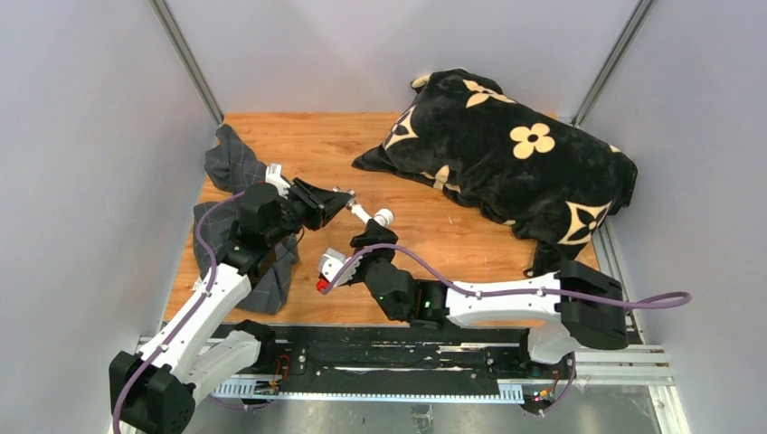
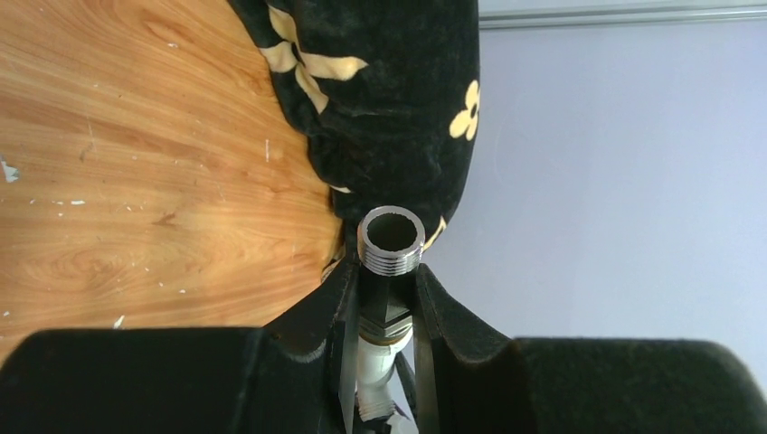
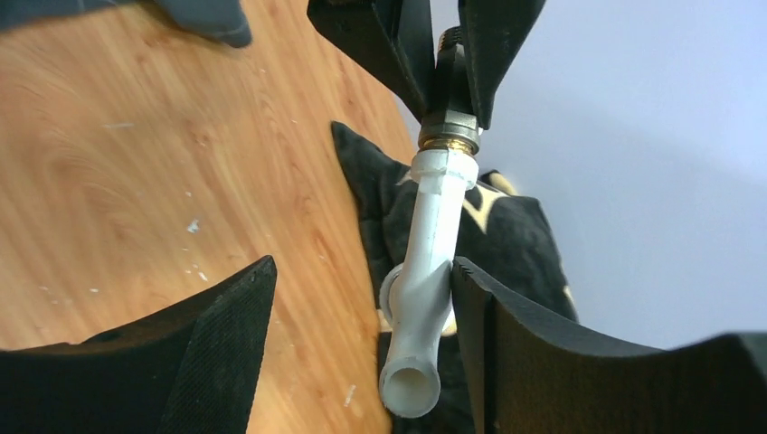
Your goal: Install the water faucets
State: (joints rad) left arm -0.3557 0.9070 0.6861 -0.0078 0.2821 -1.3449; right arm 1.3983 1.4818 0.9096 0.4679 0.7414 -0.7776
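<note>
The water faucet is held in the air above the wooden table (image 1: 298,145). Its white elbow-shaped tap body (image 3: 432,262) is joined to a grey metal fitting (image 3: 449,127) with a threaded round end (image 2: 391,240). My left gripper (image 2: 387,276) is shut on the metal fitting, seen in the top view (image 1: 342,201) too. The white body (image 1: 369,215) sticks out from it to the right. My right gripper (image 3: 362,271) is open around the white body. Its right finger (image 3: 506,334) touches the body and its left finger (image 3: 217,334) stands well apart. In the top view it (image 1: 374,237) is just below the tap.
A black flowered cushion (image 1: 506,154) lies at the back right, close to the faucet. A grey checked cloth (image 1: 237,167) lies at the back left, under my left arm. Grey walls close in the table on three sides.
</note>
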